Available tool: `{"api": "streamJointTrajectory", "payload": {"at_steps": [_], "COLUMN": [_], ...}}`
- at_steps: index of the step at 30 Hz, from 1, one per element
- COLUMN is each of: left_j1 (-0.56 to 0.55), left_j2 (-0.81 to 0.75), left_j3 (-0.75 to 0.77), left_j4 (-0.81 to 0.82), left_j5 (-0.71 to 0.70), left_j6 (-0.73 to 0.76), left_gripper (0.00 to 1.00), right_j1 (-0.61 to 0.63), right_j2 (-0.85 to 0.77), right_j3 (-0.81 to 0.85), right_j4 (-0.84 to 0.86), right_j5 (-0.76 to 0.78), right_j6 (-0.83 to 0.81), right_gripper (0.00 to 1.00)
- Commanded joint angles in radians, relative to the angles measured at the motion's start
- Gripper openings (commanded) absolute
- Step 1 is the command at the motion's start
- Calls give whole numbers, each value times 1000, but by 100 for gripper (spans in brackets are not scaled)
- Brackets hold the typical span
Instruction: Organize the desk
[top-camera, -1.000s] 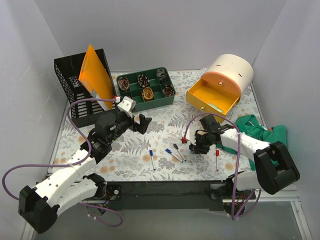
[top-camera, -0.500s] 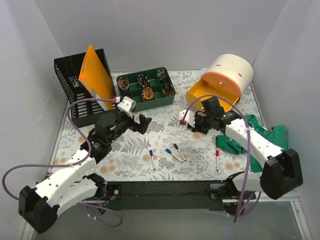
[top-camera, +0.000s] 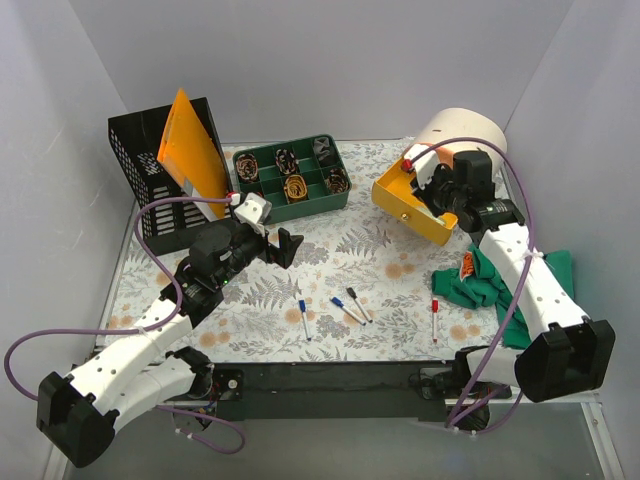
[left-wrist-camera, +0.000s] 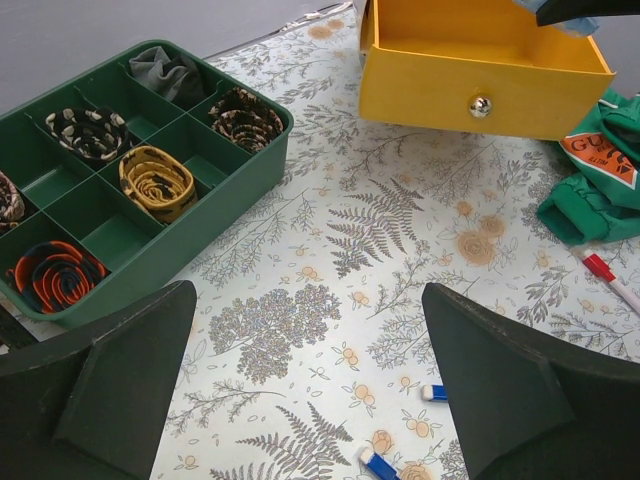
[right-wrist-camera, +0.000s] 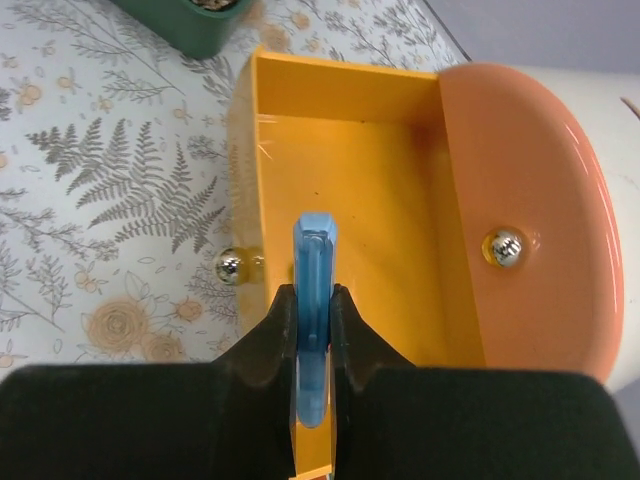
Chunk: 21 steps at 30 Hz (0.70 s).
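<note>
Right gripper (right-wrist-camera: 312, 305) clamped tight on slim pale-blue plastic piece (right-wrist-camera: 314, 250), right over open yellow plastic drawer (right-wrist-camera: 350, 170). Left gripper (left-wrist-camera: 310, 380) spread wide, holding nothing, above flat fern-and-flower-print desk (left-wrist-camera: 380, 230), which lies under both arms.

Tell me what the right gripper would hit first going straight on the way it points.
Probably the bare floor of the open yellow drawer; the light blue item in the right gripper would touch first.
</note>
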Motion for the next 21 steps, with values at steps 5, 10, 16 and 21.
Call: {"api": "streamJointTrajectory", "payload": {"at_steps": [5,10,16,21], "left_j1": [0,0,2,0], "left_j2": [-17,-19,-14,-10], "left_j3": [11,11,11,11], "left_j4": [-4,-4,-4,-4], "left_j5": [16,16,14,13], "left_j6": [12,12,12,12], "left_gripper": [98,98,98,98], "right_j1": [-83,-83,-81,-51], "right_j2": [44,31,3,29], "right_j3": [-7,-8,-11,-43], "right_j4": [94,88,-35,-202], "right_j5": [18,-26,-328,-581], "right_j6": [99,80,-67,-244], "right_gripper": [40,53,49,25]}}
